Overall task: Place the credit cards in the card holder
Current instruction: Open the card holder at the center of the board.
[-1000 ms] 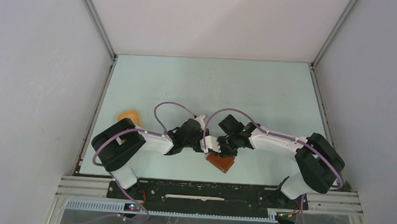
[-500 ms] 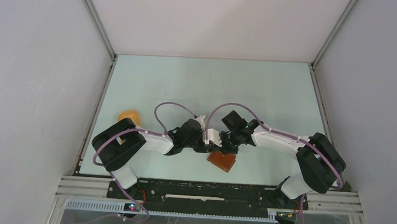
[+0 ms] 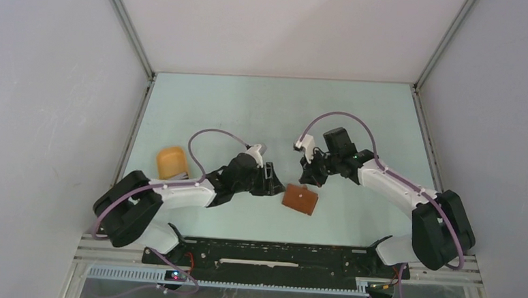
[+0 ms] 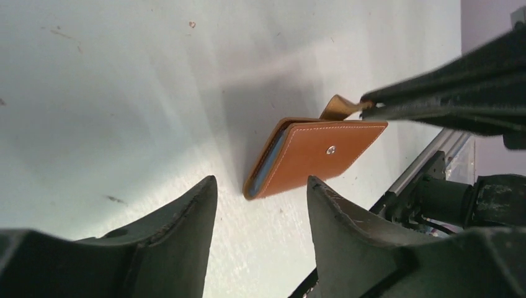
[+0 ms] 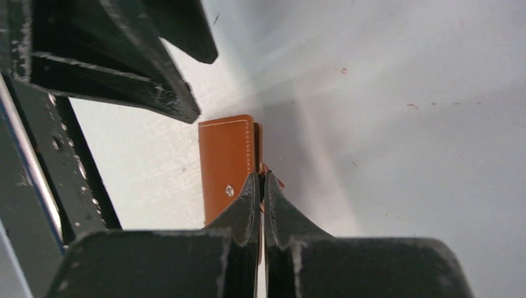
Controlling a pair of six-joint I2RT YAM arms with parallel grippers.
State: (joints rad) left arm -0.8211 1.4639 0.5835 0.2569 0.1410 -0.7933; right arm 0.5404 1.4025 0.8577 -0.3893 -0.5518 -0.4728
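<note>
Overhead, we see the card holder (image 3: 300,198), a flat reddish-brown square, hanging closed above the pale matte table (image 3: 249,114) between the two arms, well apart from a rounded orange-yellow tray (image 3: 170,162). The left gripper (image 3: 268,179) sits just beside its left edge; the right gripper (image 3: 309,179) is at its far edge.

From the left wrist, we make out smooth leather with white stitching, a small metal stud, a pale blue-grey layer along one edge and a thin strap (image 4: 340,107) raised at the corner. Our left jaws stand apart, holding nothing.

From the right wrist, the dark wedge-shaped jaws are pressed together, pinching that strap.
</note>
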